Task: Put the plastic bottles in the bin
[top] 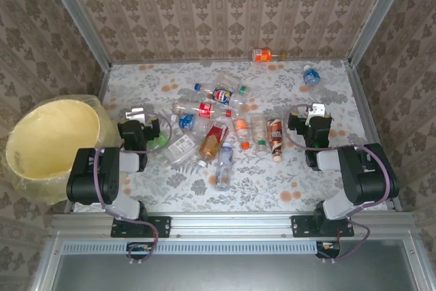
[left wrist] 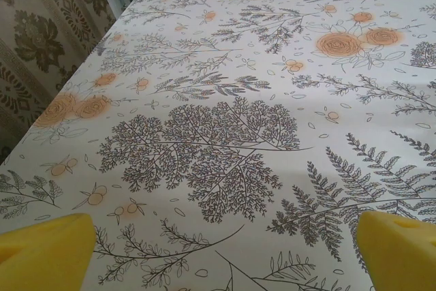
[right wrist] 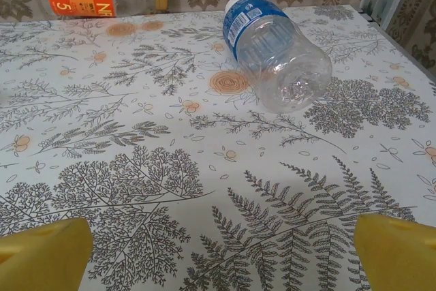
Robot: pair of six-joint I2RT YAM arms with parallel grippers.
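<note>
Your counter (top: 272, 182) carries bottles (top: 213, 140) strewn mid-frame, bin (top: 51, 138) off its left edge; left fingers (left wrist: 41, 250) and right fingers (right wrist: 395, 250) gape wide, empty.

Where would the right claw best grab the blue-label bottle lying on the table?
Around its clear middle, coming down from above. The blue-label bottle lies on its side with its base toward the open right claw, so the claw would probably do best straddling the round sides rather than the broad base.

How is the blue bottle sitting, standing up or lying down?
Lying down: the blue bottle rests on its side on the table, bottom toward the camera.
</note>
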